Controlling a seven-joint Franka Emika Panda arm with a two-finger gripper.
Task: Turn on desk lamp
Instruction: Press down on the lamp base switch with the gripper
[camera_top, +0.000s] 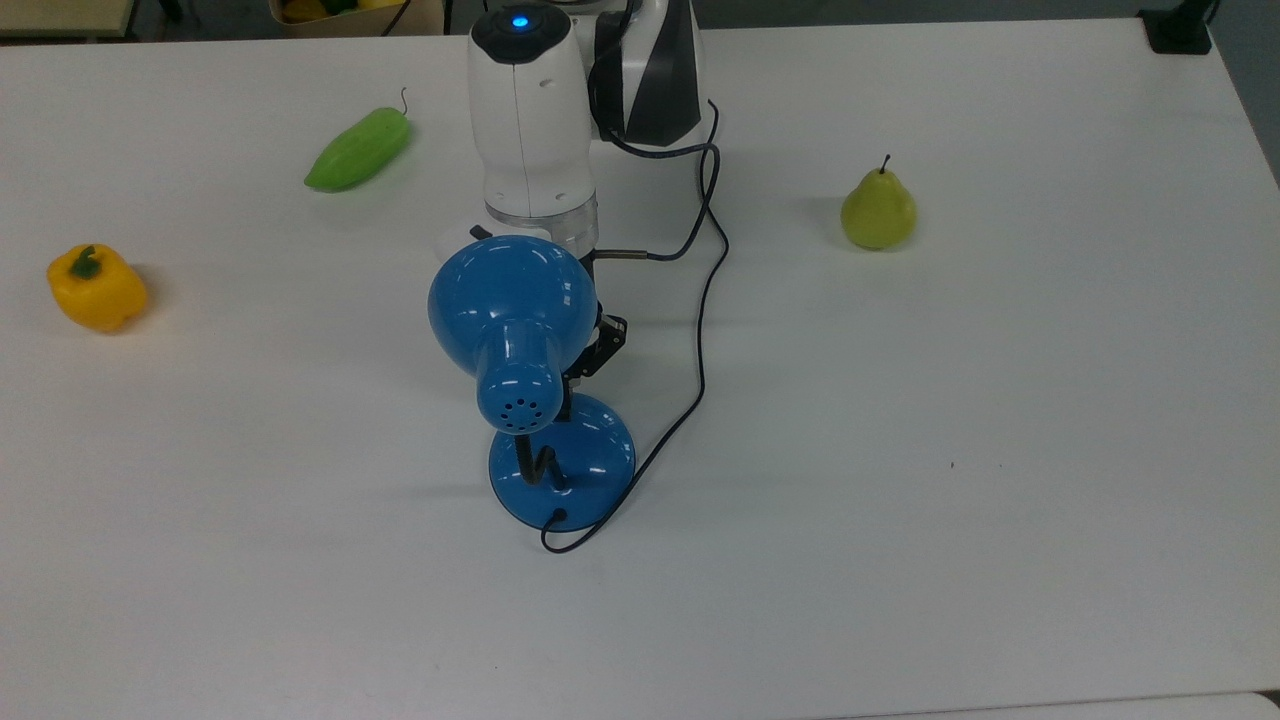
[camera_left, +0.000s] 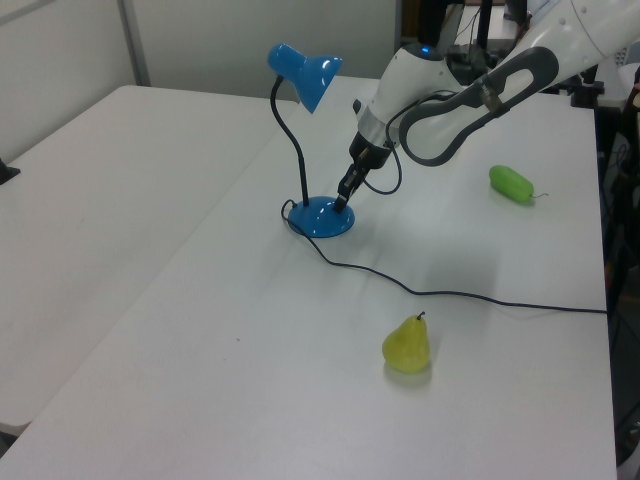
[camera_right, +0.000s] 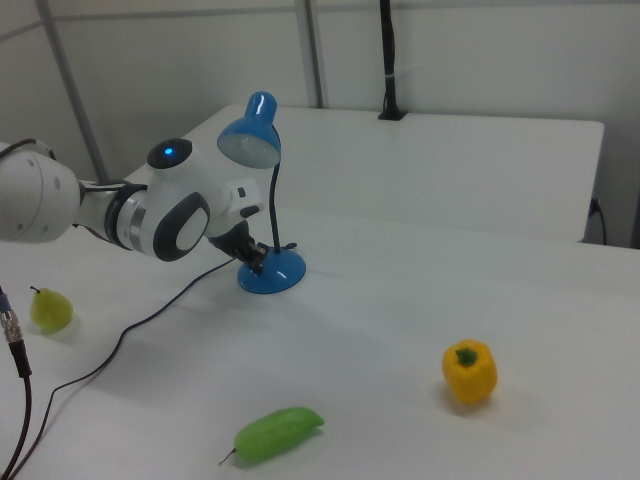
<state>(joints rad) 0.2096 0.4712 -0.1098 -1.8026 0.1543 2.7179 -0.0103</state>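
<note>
Locate the glossy blue metal desk lamp (camera_top: 520, 340) near the middle of the white worktop (camera_top: 1000, 450). Its round domed base (camera_left: 322, 217) rests flat on the surface, its bent black neck (camera_left: 293, 140) rises from the base, and its bell-shaped shade (camera_right: 250, 140) sits high, turned toward the arm. No glow comes from the shade, so treat the lamp as off.

Note that the white arm reaches in from the worktop's far edge, as the top view frames it, and angles steeply down so that the black tool (camera_left: 343, 197) meets the base at its arm-side rim. This low, slanted approach passes beneath the shade and suits pressing a switch on the base. The fingers are closed together.

Observe the thin black cord (camera_top: 700, 340) running from the base toward the far edge. Keep the tool clear of it.

A yellow bell pepper (camera_top: 96, 288), a green elongated vegetable (camera_top: 357, 151) and a yellow-green pear (camera_top: 878, 209) lie well apart from the lamp.
</note>
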